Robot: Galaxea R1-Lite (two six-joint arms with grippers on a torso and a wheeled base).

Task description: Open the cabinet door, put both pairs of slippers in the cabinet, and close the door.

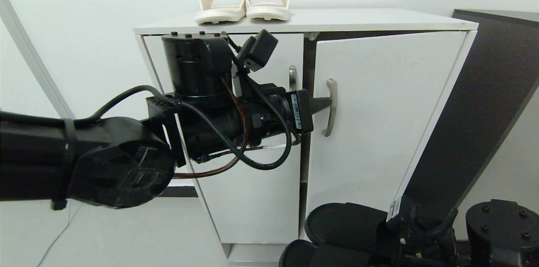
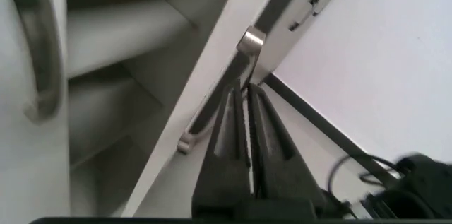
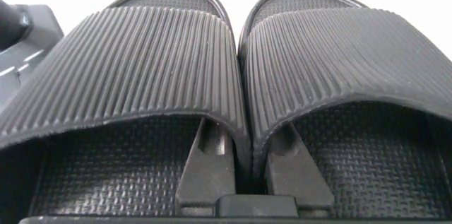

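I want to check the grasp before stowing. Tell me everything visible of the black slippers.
The pair of black ribbed rubber slippers sits side by side, each with a wide grooved strap arched over a studded footbed. The right pincer has one finger under each strap, shut on the inner walls, holding the pair low before the white cabinet.

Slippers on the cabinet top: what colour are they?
The slippers are cream-white, best seen in the head view.

Cabinet (image 1: 379, 102) smooth matt white; handle (image 1: 332, 107) brushed metal; black slippers (image 3: 162, 61) ribbed rubbery (footbeds knobbly); cream slippers (image 1: 243, 4) smooth matt.
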